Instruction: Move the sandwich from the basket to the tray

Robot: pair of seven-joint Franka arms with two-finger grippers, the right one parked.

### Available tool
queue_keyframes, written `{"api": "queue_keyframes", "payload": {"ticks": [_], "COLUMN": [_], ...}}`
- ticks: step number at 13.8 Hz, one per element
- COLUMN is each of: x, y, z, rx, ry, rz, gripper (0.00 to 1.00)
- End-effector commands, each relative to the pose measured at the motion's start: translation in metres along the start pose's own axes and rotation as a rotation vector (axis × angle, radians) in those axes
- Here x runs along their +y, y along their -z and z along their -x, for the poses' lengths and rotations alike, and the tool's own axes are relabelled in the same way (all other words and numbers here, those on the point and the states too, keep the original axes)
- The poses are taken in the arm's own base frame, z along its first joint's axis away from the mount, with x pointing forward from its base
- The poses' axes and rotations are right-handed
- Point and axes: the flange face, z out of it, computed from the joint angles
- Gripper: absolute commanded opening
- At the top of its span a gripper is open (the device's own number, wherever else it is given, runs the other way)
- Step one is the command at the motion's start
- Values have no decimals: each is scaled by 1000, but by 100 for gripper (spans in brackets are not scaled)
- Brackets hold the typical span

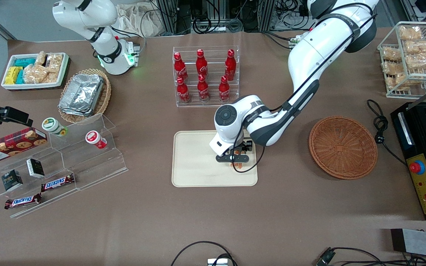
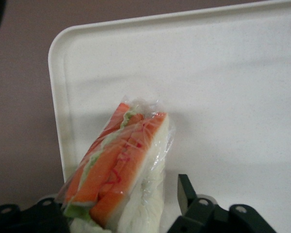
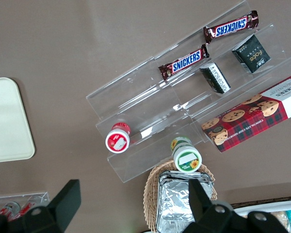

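Observation:
The wrapped sandwich, pale bread with orange and green filling, lies on the cream tray near one rounded corner. In the front view the sandwich shows partly under the arm, on the tray at its end nearer the basket. My left gripper is low over the tray, astride the sandwich. The gripper is open: one finger stands apart from the wrap with tray showing between, the other is beside the sandwich. The reddish-brown wicker basket is empty, toward the working arm's end.
A clear rack of red bottles stands farther from the front camera than the tray. A stepped acrylic shelf with snacks and a paler basket of foil containers lie toward the parked arm's end. A black appliance sits beside the wicker basket.

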Motion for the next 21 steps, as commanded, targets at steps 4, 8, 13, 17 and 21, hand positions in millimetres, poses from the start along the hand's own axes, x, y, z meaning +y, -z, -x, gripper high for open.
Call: {"api": "queue_keyframes", "payload": {"ticks": [4,8,13,17,21], "x": [-8,-36,-118,-203,-268], "y": [30,79,172,219,240], "z": [-17,-47,-93,-113,-116], "rx": [28,20,43,56,1], "ry": [45,122,293,407,294], "rz": [-26,-91,-37,-13,-25], "gripper": [100,100,100,100,100]}}
